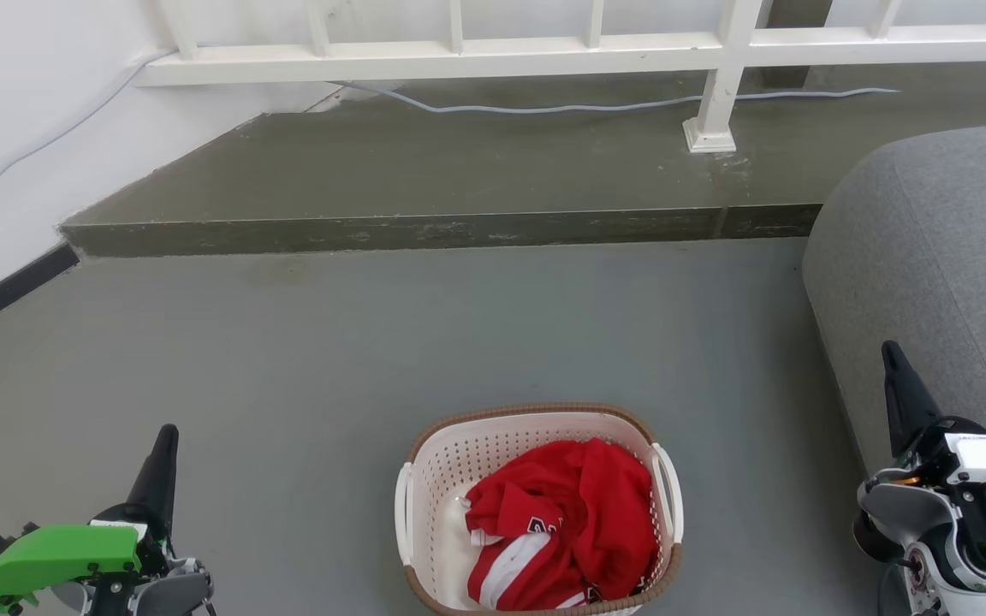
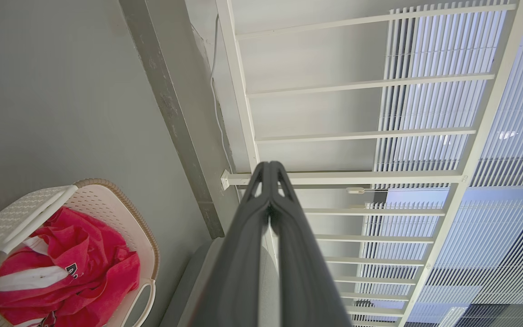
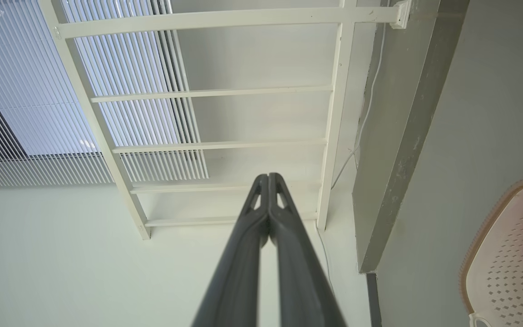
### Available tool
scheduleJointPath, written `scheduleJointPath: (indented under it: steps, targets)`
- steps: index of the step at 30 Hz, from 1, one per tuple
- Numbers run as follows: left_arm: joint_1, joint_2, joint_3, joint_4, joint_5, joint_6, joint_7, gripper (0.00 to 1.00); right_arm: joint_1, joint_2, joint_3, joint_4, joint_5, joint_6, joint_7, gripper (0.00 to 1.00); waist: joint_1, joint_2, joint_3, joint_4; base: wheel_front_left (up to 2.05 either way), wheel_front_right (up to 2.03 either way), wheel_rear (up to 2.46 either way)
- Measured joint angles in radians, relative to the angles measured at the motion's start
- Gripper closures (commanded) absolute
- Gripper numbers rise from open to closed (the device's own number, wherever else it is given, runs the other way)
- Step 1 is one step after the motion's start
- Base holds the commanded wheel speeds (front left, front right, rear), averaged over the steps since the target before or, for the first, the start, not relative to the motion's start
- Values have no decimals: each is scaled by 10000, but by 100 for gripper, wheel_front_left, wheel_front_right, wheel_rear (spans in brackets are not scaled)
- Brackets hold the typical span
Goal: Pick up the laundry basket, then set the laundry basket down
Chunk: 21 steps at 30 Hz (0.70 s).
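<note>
The laundry basket (image 1: 446, 462) stands on the grey floor at the bottom centre of the head view, cream-white with perforated walls, a brown rim and white side handles. A crumpled red garment with white stripes (image 1: 566, 522) lies inside it. My left gripper (image 1: 163, 445) is at the lower left, well to the left of the basket, fingers shut with nothing between them. My right gripper (image 1: 893, 359) is at the lower right, apart from the basket, also shut and empty. The basket (image 2: 102, 204) appears at the lower left of the left wrist view and the basket (image 3: 502, 254) at the right edge of the right wrist view.
A grey upholstered seat (image 1: 938, 274) rises at the right, close behind my right gripper. A raised concrete step (image 1: 424, 231) crosses the floor ahead, with a white railing (image 1: 715, 85) and a cable on it. A white wall (image 1: 5, 128) borders the left.
</note>
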Motion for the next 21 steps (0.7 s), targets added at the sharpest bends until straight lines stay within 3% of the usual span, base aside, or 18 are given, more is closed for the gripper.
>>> scheduleJointPath:
  steps: [21]
  targets:
    - [-93, -13, 59, 84, 0, -73, 2, 100, -6, 15, -42, 58, 2, 0, 27, 100, 0, 0, -4, 1, 0, 0, 0]
